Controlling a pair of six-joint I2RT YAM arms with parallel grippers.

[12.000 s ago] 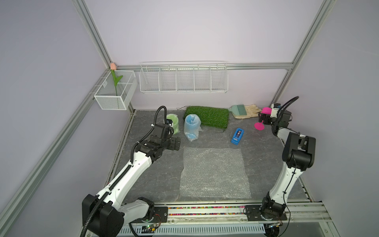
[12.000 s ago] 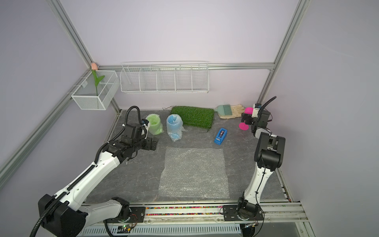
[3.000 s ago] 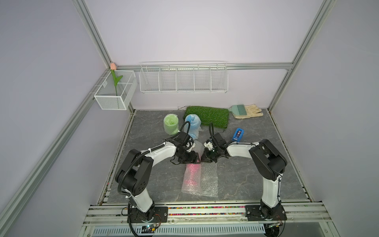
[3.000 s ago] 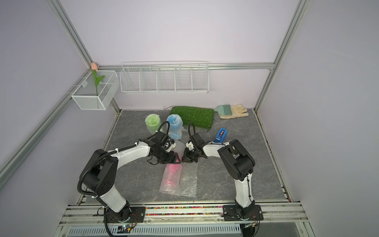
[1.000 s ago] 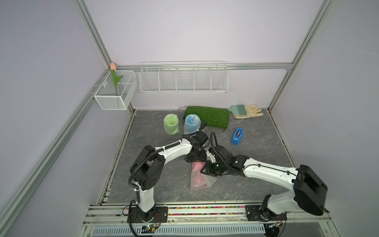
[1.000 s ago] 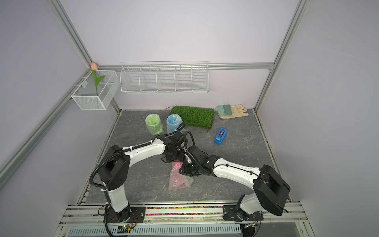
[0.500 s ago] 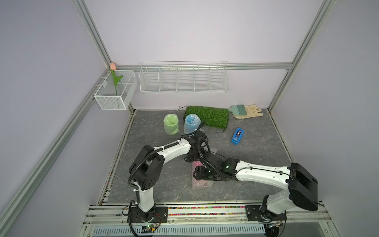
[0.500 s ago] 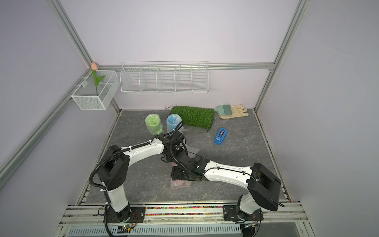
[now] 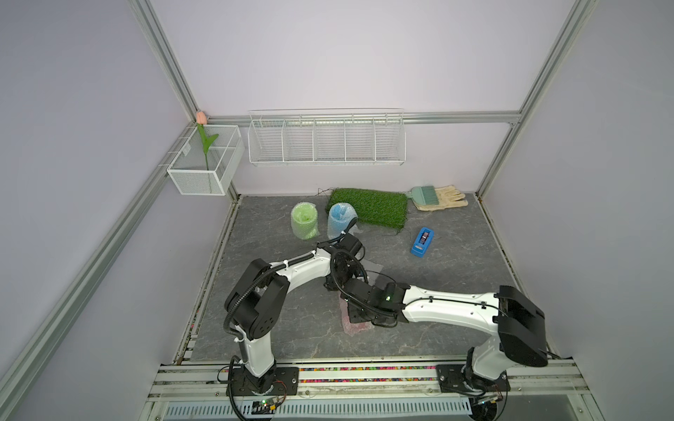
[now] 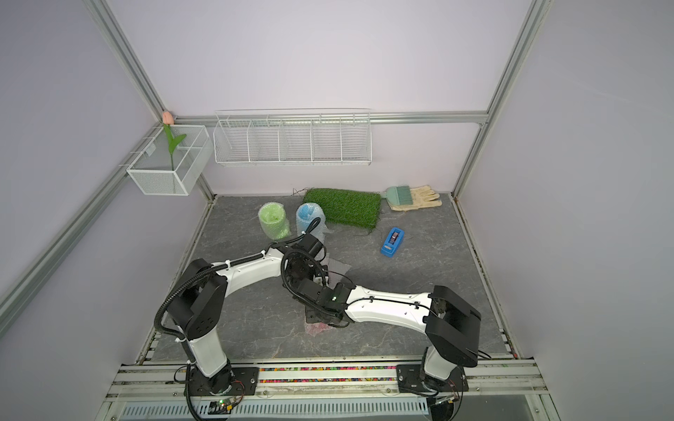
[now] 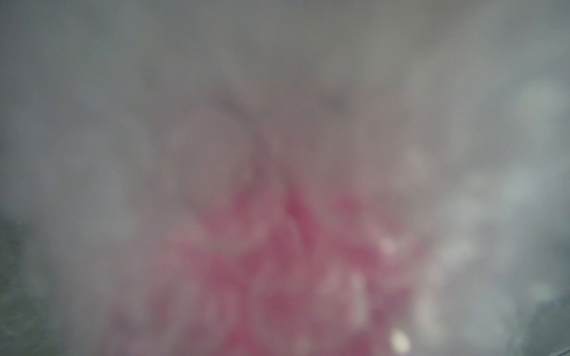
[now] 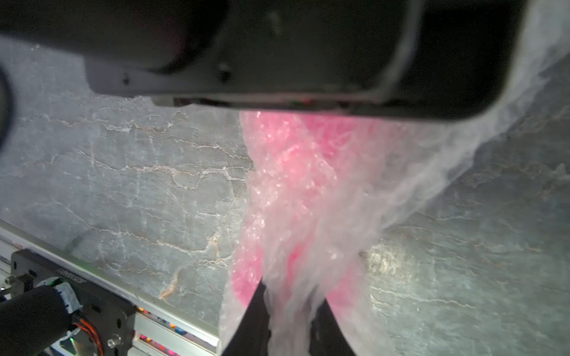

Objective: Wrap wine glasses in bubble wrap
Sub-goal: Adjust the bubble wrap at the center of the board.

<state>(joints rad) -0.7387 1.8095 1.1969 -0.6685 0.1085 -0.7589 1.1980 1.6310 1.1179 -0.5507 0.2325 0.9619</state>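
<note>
The pink wine glass (image 12: 293, 160) lies on the floor rolled in bubble wrap (image 12: 339, 200); in both top views only its near end (image 9: 359, 328) (image 10: 319, 328) pokes out from under the arms. My right gripper (image 12: 291, 320) is shut on a bunched fold of that wrap. The left gripper (image 9: 339, 284) presses down on the far end of the bundle, and its wrist view shows only blurred pink wrap (image 11: 293, 262), so its jaws are hidden. The green wine glass (image 9: 304, 220) and the blue wine glass (image 9: 339, 219) stand wrapped at the back.
A blue tape dispenser (image 9: 422, 242) lies right of centre. At the back are a green grass mat (image 9: 368, 207), a glove and a brush (image 9: 437, 197). A loose flap of wrap (image 9: 372, 266) sticks out behind the arms. The front rail (image 12: 172, 320) runs close to the bundle.
The right arm has swung left across the pink bundle and its gripper has closed on the wrap. The bundle is rolled tighter. The left arm has moved down and to the right.
</note>
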